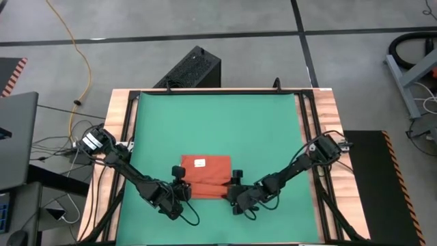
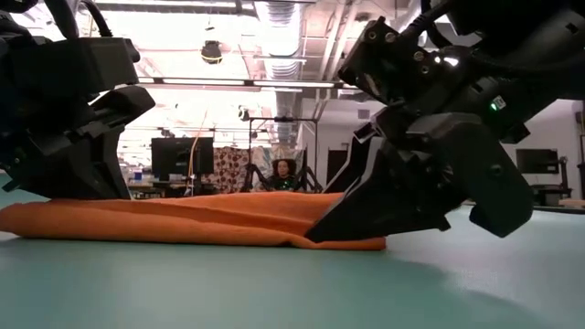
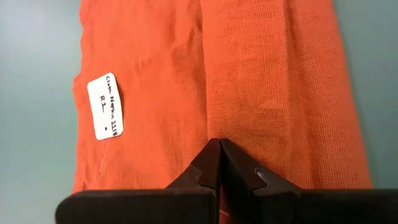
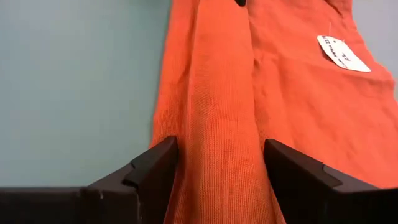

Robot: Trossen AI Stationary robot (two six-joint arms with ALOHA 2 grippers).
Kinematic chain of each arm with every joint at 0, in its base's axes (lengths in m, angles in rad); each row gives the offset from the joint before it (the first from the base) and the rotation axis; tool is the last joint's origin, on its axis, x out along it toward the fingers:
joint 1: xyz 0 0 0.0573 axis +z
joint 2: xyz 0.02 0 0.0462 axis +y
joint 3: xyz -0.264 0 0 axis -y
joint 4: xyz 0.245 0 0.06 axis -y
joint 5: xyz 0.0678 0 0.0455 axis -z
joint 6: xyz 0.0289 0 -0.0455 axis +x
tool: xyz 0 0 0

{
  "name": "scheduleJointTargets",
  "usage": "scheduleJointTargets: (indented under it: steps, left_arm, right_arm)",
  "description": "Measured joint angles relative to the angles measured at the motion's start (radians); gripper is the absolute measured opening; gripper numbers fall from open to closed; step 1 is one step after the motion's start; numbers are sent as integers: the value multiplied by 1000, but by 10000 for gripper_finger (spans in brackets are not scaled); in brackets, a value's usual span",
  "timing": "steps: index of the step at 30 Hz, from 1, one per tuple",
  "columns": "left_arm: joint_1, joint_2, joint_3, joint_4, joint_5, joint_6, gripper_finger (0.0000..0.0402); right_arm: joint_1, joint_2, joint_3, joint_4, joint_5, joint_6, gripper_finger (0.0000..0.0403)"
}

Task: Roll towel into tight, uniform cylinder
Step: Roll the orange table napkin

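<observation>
A: Where is the towel (image 1: pixel 205 176)?

B: On the green mat (image 1: pixel 218 123), near the desk's front edge, partly rolled. The roll's long axis runs left to right between both arms.

A: Finger state?

B: Left gripper (image 3: pixel 219 152): fingers closed, tips touching on the fold. Right gripper (image 4: pixel 221 163): fingers open, straddling the roll at its right end. Both are equally near.

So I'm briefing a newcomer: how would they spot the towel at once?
Find the large green mat covering the table. Near its front edge lies a small orange-red cloth towel between the two dark pincers, the only orange thing there, with a white tag.
</observation>
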Motion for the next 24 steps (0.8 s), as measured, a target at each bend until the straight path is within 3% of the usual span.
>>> scheduleJointTargets:
  steps: [6,11,18,24]
  left_arm:
    - [0,0,0,6,0,2,0]
    - [3,0,1,5,2,6,0]
    - [6,0,1,6,2,6,0]
    - [6,0,1,3,5,6,0]
  right_arm:
    - [2,-108,-13,-66,78,-63,265]
    - [12,-211,-6,-38,71,-109,265]
    - [43,-153,-7,33,43,-208,265]
    - [3,-70,-7,45,41,-229,265]
